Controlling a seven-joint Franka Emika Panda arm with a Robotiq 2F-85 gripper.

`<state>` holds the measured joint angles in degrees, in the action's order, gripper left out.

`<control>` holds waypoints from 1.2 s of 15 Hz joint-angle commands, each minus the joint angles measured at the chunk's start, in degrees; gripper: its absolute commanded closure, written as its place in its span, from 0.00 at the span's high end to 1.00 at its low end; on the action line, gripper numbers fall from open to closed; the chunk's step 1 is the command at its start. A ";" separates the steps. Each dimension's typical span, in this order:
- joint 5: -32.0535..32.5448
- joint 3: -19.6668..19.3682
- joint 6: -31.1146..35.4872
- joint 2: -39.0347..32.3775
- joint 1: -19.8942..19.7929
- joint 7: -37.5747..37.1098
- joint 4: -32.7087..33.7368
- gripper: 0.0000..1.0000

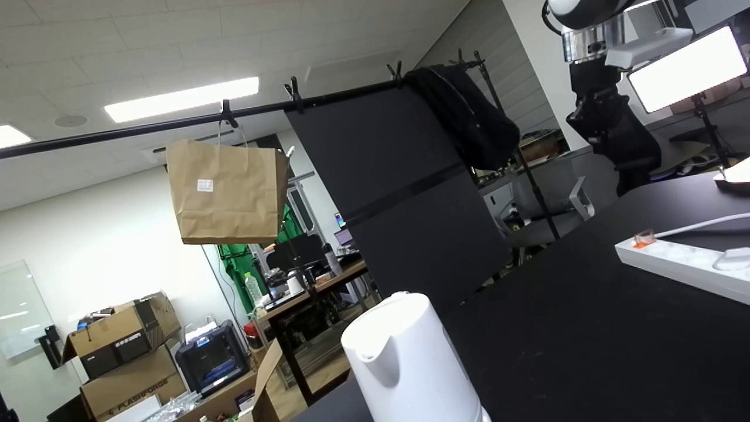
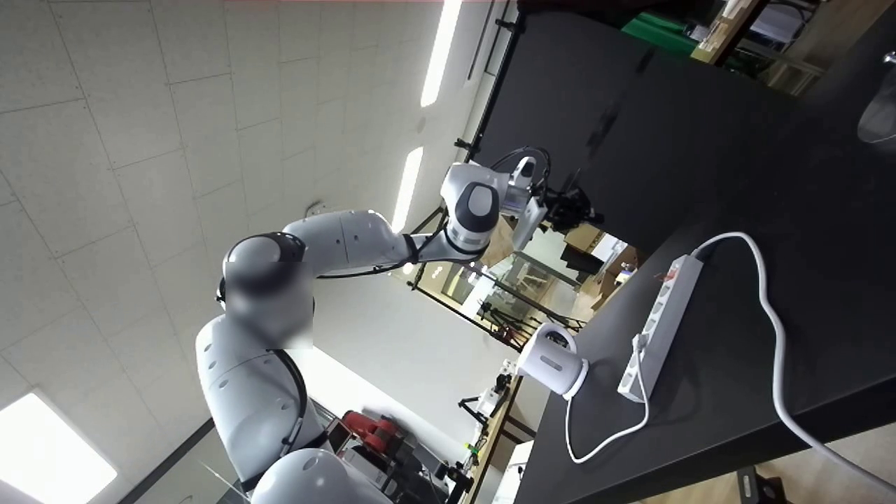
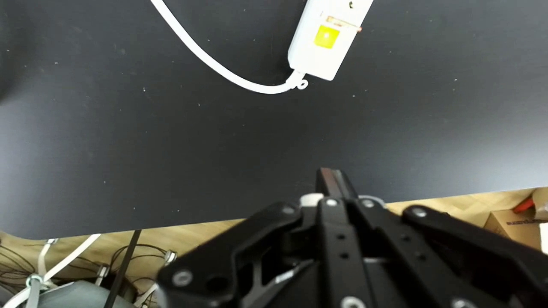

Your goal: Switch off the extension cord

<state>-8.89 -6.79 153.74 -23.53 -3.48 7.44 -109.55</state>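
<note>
The white extension cord (image 2: 672, 315) lies on the black table, and it also shows in an exterior view (image 1: 674, 261) and at the top of the wrist view (image 3: 314, 57). Its switch (image 3: 326, 36) looks bright yellow in the wrist view and orange in an exterior view (image 1: 643, 240). A small clear orange-tinted flap (image 3: 342, 23) sits beside the switch. A white plug (image 2: 640, 343) stands in one socket. My gripper (image 3: 334, 171) is shut with nothing seen between its fingers. It hangs above the table, apart from the extension cord, and also shows in an exterior view (image 2: 595, 218).
A white kettle (image 2: 553, 364) stands on the table (image 2: 735, 364) beside the extension cord; its thin cable runs to the plug. The thicker white power cable (image 2: 775, 336) curves over the table edge. A transparent object (image 2: 880, 115) is at the table's far side.
</note>
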 commanded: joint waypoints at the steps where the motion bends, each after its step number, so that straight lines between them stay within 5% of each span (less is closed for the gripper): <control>1: 2.32 1.58 -1.08 -1.34 -1.63 -1.66 1.51 0.00; 13: 2.53 2.23 -0.95 -2.39 -2.05 -1.65 2.13 0.00; 18: 2.59 0.90 -0.29 -5.18 -0.66 -8.59 3.79 0.00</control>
<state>-7.30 -5.70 152.97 -26.99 -4.32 4.20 -107.39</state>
